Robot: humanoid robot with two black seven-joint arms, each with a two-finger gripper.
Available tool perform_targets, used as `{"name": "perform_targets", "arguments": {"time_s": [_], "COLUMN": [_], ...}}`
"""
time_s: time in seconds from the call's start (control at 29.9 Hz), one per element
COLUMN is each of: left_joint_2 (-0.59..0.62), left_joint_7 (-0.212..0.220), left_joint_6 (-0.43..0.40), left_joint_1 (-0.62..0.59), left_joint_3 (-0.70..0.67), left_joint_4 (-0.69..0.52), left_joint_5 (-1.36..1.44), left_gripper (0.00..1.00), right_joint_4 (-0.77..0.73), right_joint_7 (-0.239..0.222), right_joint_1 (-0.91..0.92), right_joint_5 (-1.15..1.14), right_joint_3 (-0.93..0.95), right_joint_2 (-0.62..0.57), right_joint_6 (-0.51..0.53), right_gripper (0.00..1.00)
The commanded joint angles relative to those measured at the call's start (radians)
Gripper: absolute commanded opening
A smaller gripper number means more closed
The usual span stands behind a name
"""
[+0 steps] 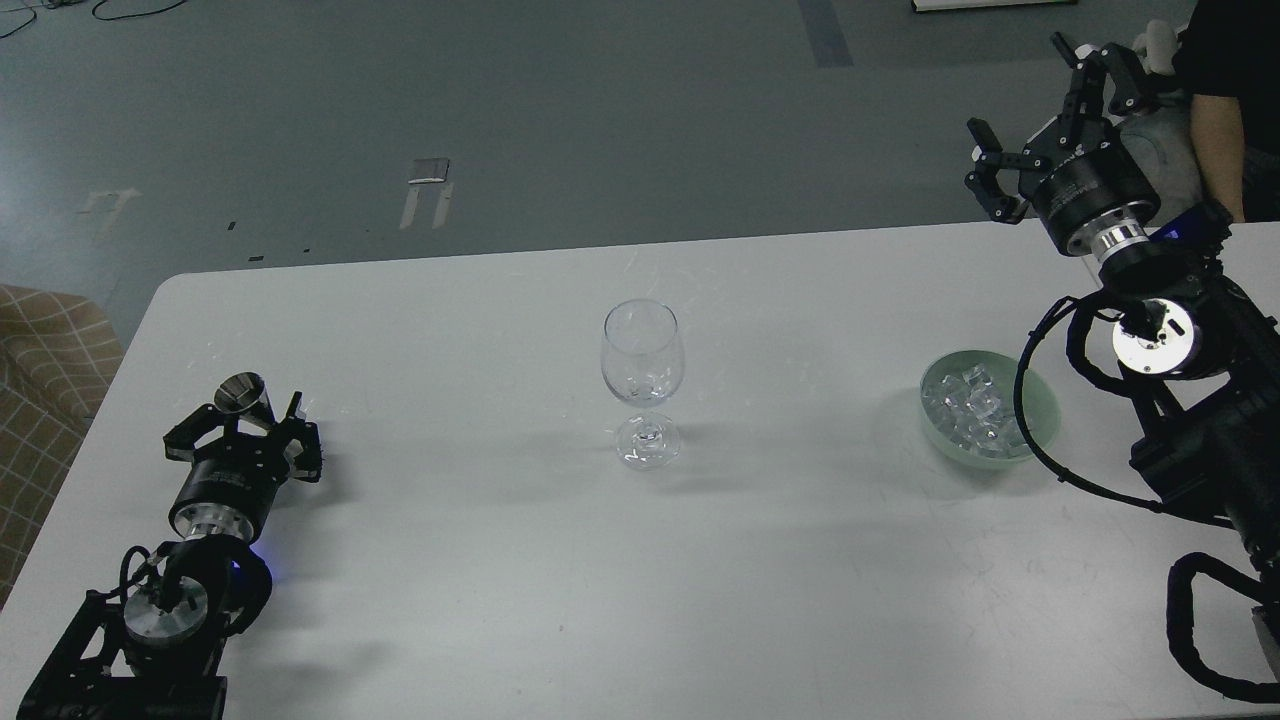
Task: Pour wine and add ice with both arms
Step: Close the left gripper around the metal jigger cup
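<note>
A clear stemmed wine glass [642, 360] stands upright and empty at the table's middle. The ice [972, 405], a heap of small clear cubes, lies in a pale green bowl [1046, 405] at the right. My left gripper [243, 432] lies low at the table's left; its spread fingers straddle a small metal measuring cup [241, 393], with gaps showing on both sides. My right gripper [1030, 100] is open and empty, held high over the table's far right edge, well behind the bowl.
The white table [500, 560] ends just behind the right gripper. A person [1222, 90] stands beyond the far right corner. A checked seat [45, 350] is off the table's left edge. My right arm's cables [1040, 440] loop beside the bowl.
</note>
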Motion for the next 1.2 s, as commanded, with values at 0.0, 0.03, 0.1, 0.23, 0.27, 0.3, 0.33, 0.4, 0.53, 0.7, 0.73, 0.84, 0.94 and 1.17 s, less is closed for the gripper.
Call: {"name": "perform_targets", "arguments": {"time_s": [0.0,0.03,0.1,0.23,0.27,0.3,0.33,0.4,0.53,0.7,0.73,0.84,0.94,1.17], "left_joint_2": [0.0,0.0,-0.001,-0.005,-0.006,-0.006,-0.008,-0.009,-0.008,-0.006,-0.008,-0.008,-0.008,-0.006], "left_joint_7": [0.001,0.001,0.002,0.002,0.002,0.002,0.004,0.001,0.001,0.002,0.004,0.004,0.004,0.011], "left_joint_6": [-0.001,-0.001,0.001,-0.001,-0.001,0.001,0.001,-0.002,-0.002,-0.001,-0.002,-0.002,-0.005,-0.028], "left_joint_1": [0.0,0.0,0.0,0.0,0.001,0.001,0.001,0.003,0.003,0.001,0.003,0.003,0.003,0.001], "left_joint_3": [0.001,0.001,0.001,0.001,0.001,0.003,0.003,0.001,0.001,0.001,0.001,0.001,0.001,0.001], "left_joint_4": [0.0,0.0,0.0,0.001,0.001,0.001,0.001,0.001,0.001,0.001,0.001,0.001,0.001,0.001], "left_joint_5": [0.0,0.0,0.0,0.0,0.0,0.0,0.0,0.002,0.0,-0.003,-0.001,-0.003,-0.003,-0.007], "left_gripper": [0.39,0.39,0.39,0.39,0.41,0.45,0.46,0.46,0.41,0.34,0.34,0.34,0.31,0.22], "right_joint_4": [0.0,0.0,0.0,0.0,0.0,0.0,0.0,0.0,0.0,0.0,0.0,0.0,0.0,0.0], "right_joint_7": [0.0,0.0,0.0,0.0,0.0,0.0,0.0,0.0,0.0,0.002,0.0,0.002,0.0,0.002], "right_joint_1": [0.0,0.0,0.0,0.0,0.0,0.0,0.0,0.0,0.0,0.0,-0.002,0.0,0.0,-0.002], "right_joint_5": [0.0,0.0,0.0,0.0,0.0,0.0,0.0,0.0,0.0,0.0,0.0,0.0,0.0,0.0], "right_joint_3": [0.001,0.001,0.001,0.001,0.001,0.0,0.0,0.0,0.001,0.001,0.001,0.001,0.001,0.0], "right_joint_2": [0.0,-0.001,0.0,0.0,0.0,0.0,0.0,0.0,0.0,0.0,0.0,0.0,0.0,0.0], "right_joint_6": [0.0,0.0,0.0,0.0,0.0,0.0,0.0,0.0,0.0,-0.002,-0.002,-0.002,-0.003,-0.012], "right_gripper": [1.0,1.0,1.0,1.0,1.0,1.0,1.0,1.0,1.0,1.0,1.0,1.0,1.0,1.0]}}
